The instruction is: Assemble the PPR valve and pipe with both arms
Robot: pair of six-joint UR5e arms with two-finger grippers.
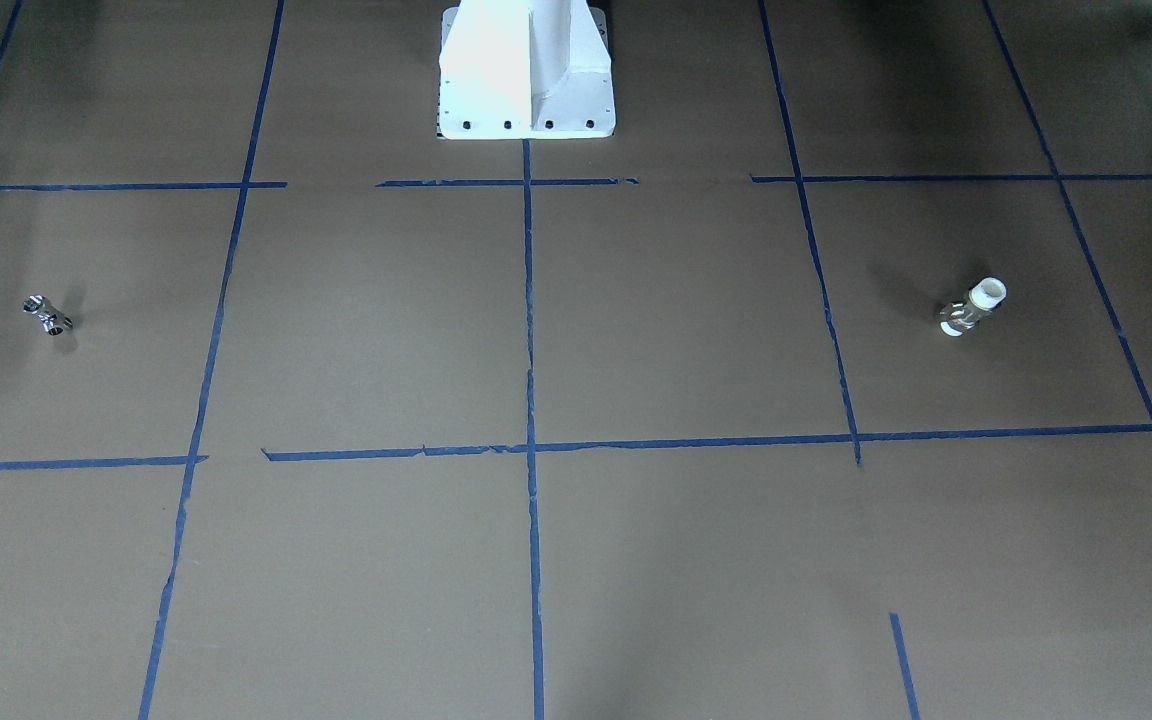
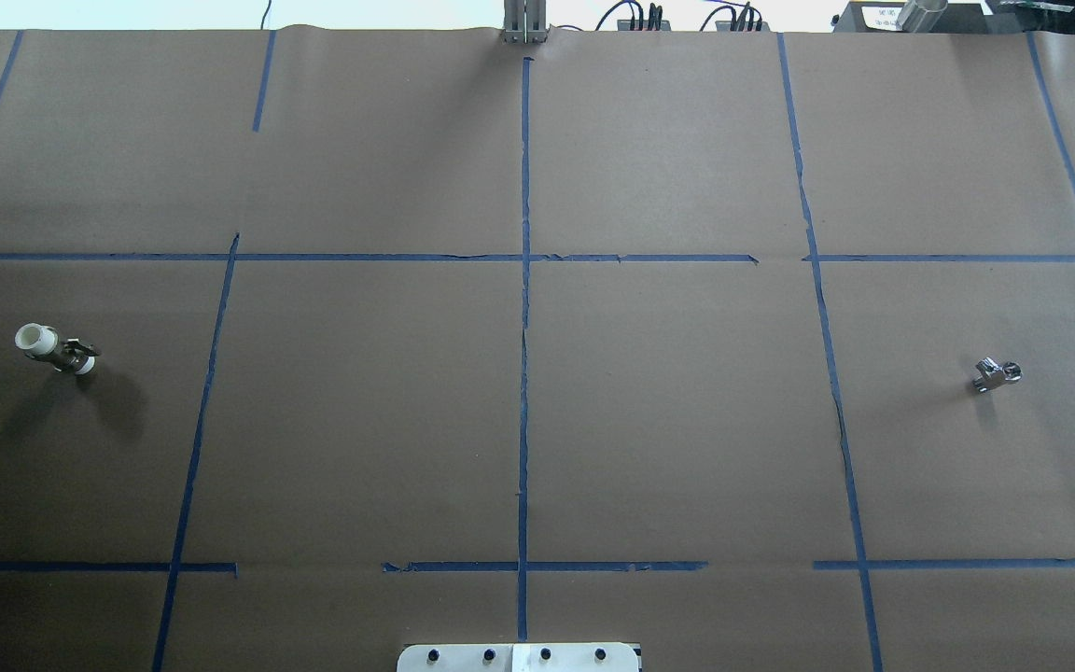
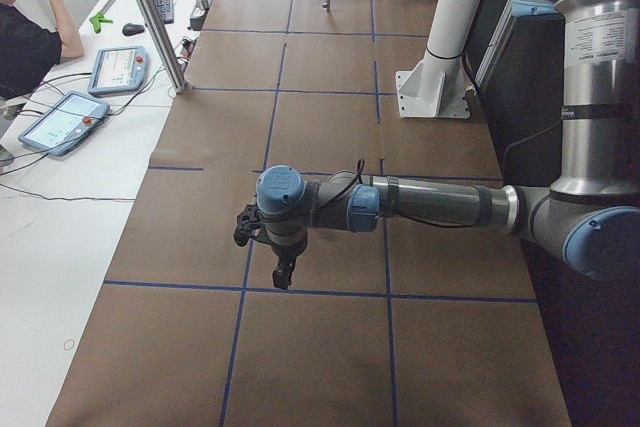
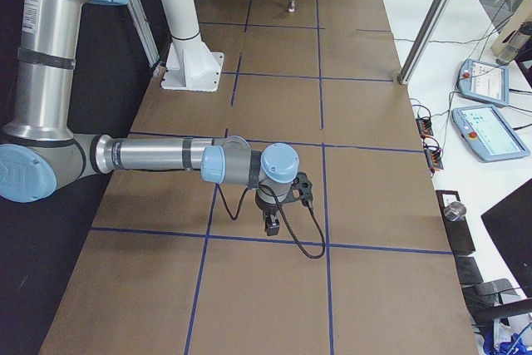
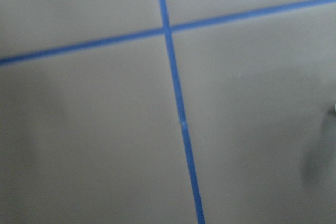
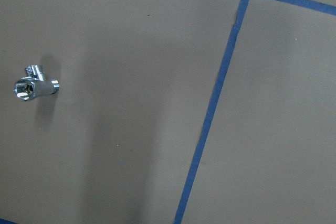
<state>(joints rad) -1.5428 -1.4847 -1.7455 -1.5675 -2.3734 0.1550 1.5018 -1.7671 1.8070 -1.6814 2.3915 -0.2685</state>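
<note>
One PPR valve (image 2: 57, 348), one pipe (image 2: 996, 374), two arms and one white pedestal (image 1: 526, 70) are in view, all on or over a brown paper surface (image 2: 360, 420) crossed by blue tape lines (image 2: 524, 373).

The valve sits far out on the robot's left side of the surface and looks to be standing on one white end. The pipe lies far out on the robot's right side. The two are well apart, with the pedestal's centre line between them.

The overhead and front-facing views show both fittings but neither arm. Only the side views show the arms. From the left end of the surface, the left arm (image 3: 430, 202) reaches out level, its left claw (image 3: 283, 275) pointing down over a tape line, and the pipe appears as a speck at the far end. From the right end, the right arm (image 4: 158, 155) does the same, its right claw (image 4: 271, 224) pointing down and the valve at the far end. From these views I cannot tell whether either claw is spread or pressed together.

The right wrist view shows the pipe close up, lying at the left of the picture beside its shadow. The left wrist view shows blurred paper, a tape crossing and, at the right edge, a sliver of the valve with its shadow.

The left-end view alone shows one operator (image 3: 25, 27), seated by two tablets (image 3: 118, 69).
</note>
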